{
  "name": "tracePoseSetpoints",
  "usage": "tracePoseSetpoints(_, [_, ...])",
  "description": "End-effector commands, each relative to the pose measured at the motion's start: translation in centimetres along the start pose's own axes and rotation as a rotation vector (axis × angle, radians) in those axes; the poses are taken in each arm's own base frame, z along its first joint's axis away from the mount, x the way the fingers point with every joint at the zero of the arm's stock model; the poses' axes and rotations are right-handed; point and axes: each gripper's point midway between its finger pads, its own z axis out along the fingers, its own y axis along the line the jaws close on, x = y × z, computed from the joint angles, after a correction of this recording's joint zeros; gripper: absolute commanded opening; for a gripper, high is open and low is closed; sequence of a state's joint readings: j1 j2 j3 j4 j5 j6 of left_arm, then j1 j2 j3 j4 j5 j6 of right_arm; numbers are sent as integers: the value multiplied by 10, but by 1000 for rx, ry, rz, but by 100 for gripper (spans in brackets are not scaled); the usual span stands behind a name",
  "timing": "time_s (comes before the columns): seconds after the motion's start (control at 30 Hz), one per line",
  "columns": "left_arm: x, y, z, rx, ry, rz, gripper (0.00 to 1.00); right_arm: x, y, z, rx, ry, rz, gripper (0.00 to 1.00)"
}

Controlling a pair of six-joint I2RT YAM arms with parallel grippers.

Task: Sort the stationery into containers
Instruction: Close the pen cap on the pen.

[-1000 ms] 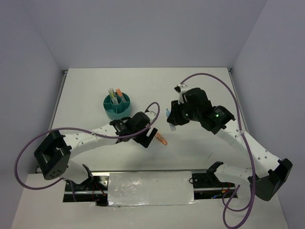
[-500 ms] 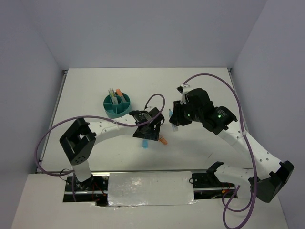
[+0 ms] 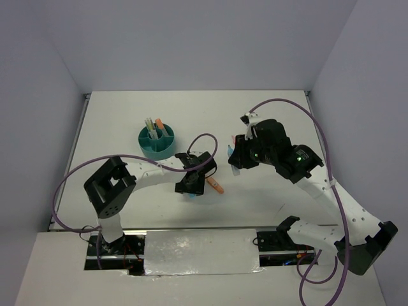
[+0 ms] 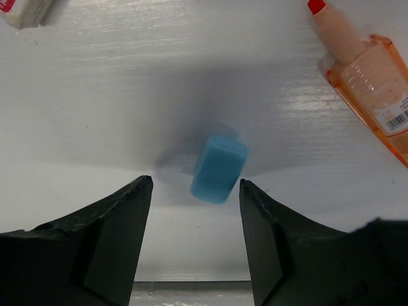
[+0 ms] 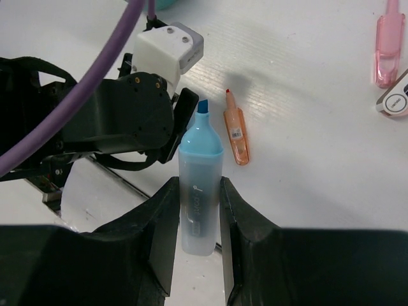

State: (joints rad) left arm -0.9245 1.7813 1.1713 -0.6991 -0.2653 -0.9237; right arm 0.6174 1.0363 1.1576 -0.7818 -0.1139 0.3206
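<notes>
The teal organizer (image 3: 157, 143) stands at the back left with pens and an orange-tipped marker upright in it. My left gripper (image 3: 194, 185) is open and low over the table. A small blue marker cap lies just ahead of its fingertips, untouched, with my left gripper (image 4: 196, 185) right behind it. An orange marker (image 4: 363, 64) lies to its right and also shows in the top view (image 3: 217, 187). My right gripper (image 3: 233, 162) is shut on a blue marker (image 5: 199, 185) and holds it in the air. A whitish piece (image 4: 22, 9) lies at the frame corner.
In the right wrist view a pink marker (image 5: 386, 44) and a whitish item (image 5: 395, 102) lie on the table at the right. The left arm's wrist (image 5: 127, 121) sits close under the held blue marker. Purple cables loop over both arms.
My left arm's elbow has swung right and its gripper has shifted slightly; the blue marker cap now shows on the table by its fingers. My right gripper drifted slightly right, still holding the blue marker.
</notes>
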Motion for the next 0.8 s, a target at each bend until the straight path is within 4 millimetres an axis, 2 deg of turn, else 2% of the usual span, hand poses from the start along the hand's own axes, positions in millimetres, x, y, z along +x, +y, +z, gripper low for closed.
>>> tracePoseSetpoints(0.0, [-3, -3, 7, -9, -15, -18, 69, -10, 5, -4, -18, -26, -3, 1])
tracePoseSetpoints(0.3, [-7, -4, 19, -32, -29, 11, 69, -11, 8, 1, -32, -19, 7, 1])
tracePoseSetpoints(0.57, [-16, -4, 24, -58, -43, 126, 68, -8, 10, 1, -46, -16, 27, 1])
tracePoseSetpoints(0.77, [-8, -1, 26, -56, -12, 114, 57, -8, 9, -1, -41, -23, 34, 1])
